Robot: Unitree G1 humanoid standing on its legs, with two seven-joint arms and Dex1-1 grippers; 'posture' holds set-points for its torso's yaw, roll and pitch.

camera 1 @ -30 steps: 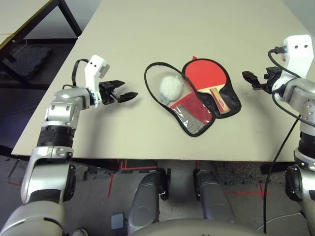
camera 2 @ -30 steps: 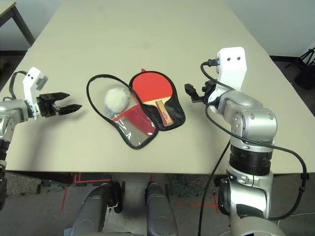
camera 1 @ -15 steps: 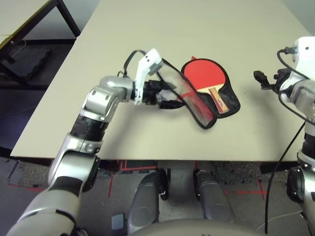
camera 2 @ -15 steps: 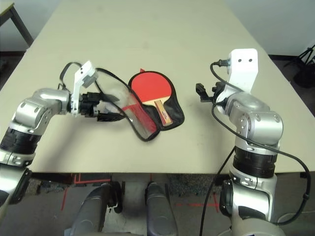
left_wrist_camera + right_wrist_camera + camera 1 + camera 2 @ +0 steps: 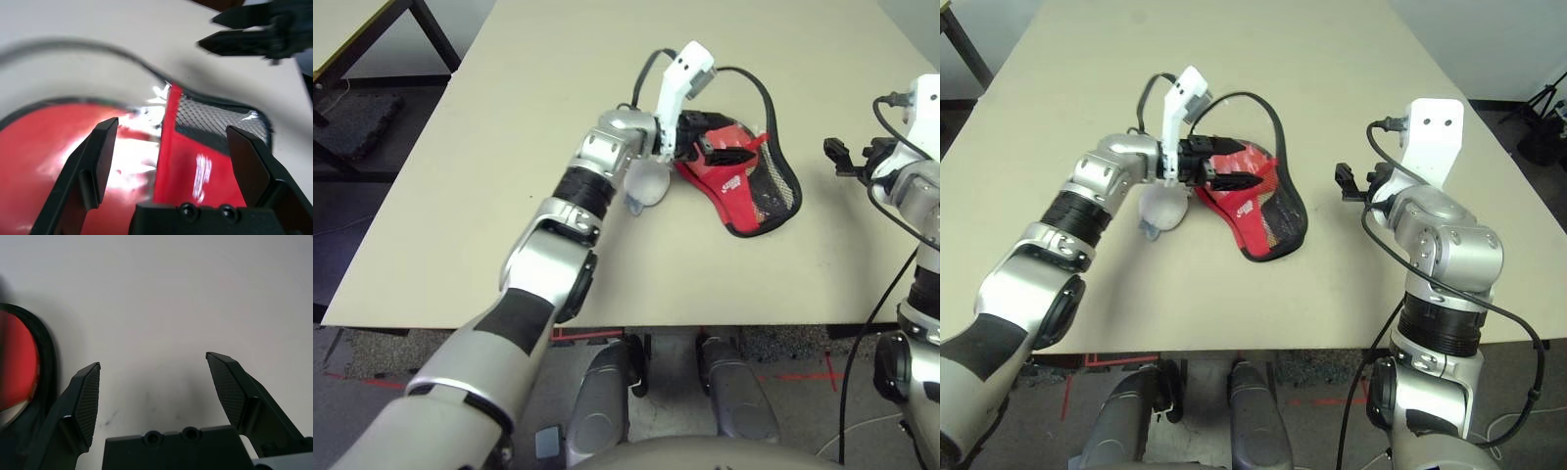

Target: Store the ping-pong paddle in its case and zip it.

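Observation:
The case (image 5: 729, 184) lies on the table's right half with one half folded over the other, its red outside and white lettering up and its mesh pocket (image 5: 773, 192) at the right. Its black zipper edge (image 5: 760, 93) arches loose above it. The ping-pong paddle shows red through the folded half's clear window. My left gripper (image 5: 710, 145) reaches across above the case; the left wrist view shows that gripper (image 5: 172, 126) open, holding nothing. My right gripper (image 5: 837, 157) stands open right of the case, apart from it, above bare table (image 5: 161, 293).
A fluffy white ball (image 5: 646, 182) rests on the table (image 5: 489, 215) just left of the case, under my left forearm. A second table (image 5: 352, 29) stands beyond the far left corner. The near table edge runs below the case.
My left arm has swept right across the case and flipped its open half over the paddle. The ball now lies outside the case. The right gripper has drawn back slightly.

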